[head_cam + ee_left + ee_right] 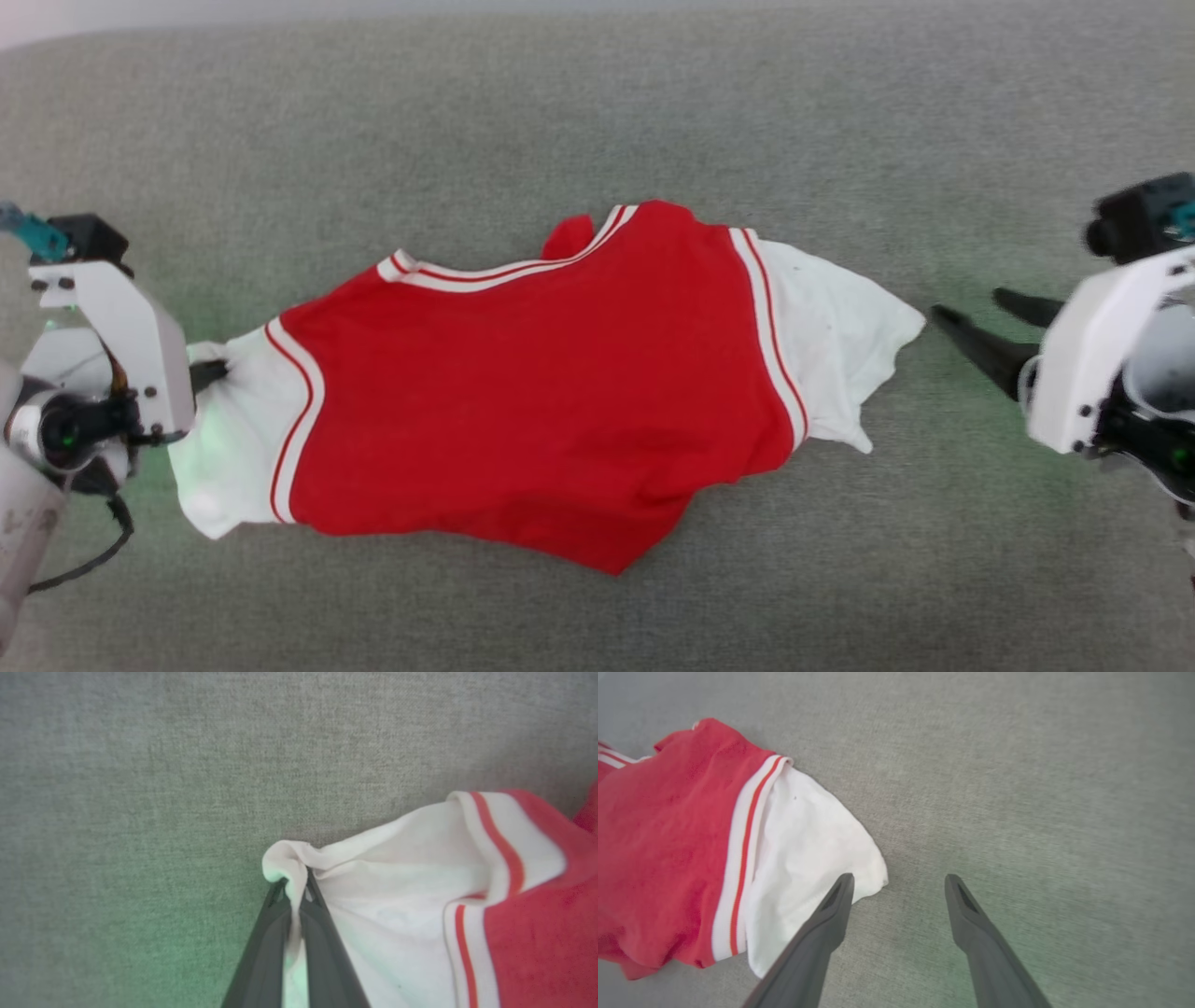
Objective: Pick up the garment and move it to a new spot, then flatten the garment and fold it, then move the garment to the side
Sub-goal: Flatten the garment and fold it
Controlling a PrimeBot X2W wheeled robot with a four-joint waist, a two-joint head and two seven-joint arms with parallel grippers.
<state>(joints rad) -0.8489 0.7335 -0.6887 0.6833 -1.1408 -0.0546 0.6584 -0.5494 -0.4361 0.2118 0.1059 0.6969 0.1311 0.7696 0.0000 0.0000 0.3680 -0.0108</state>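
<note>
- Red cloth makes up the body of the garment (541,411), which lies spread sideways across the middle of a grey woven surface (597,112).
- Its neckline trim (485,273), striped white and red, faces the far side. A red corner of the hem points back toward the robot.
- The body is mostly flat, with shallow wrinkles and a small red flap turned up by the neckline.
- The left-hand sleeve (229,439) is white, edged with a white-and-red band, and reaches out to the robot's left.
- The left end effector (210,373) is clamped on the outer edge of that sleeve. In the left wrist view its two dark fingers (261,952) are pressed together with a pinched fold of white cloth between their tips.
- The right-hand sleeve (840,345), also white with the same striped band, fans out to the robot's right and ends in a crumpled point.
- The right end effector (966,305) holds nothing, and its fingers are spread wide apart and aimed at that sleeve.
- In the right wrist view one fingertip (843,889) sits just beside the sleeve's outer corner. It does not touch the cloth.
- A faint green tint falls on the surface near both end effectors.
</note>
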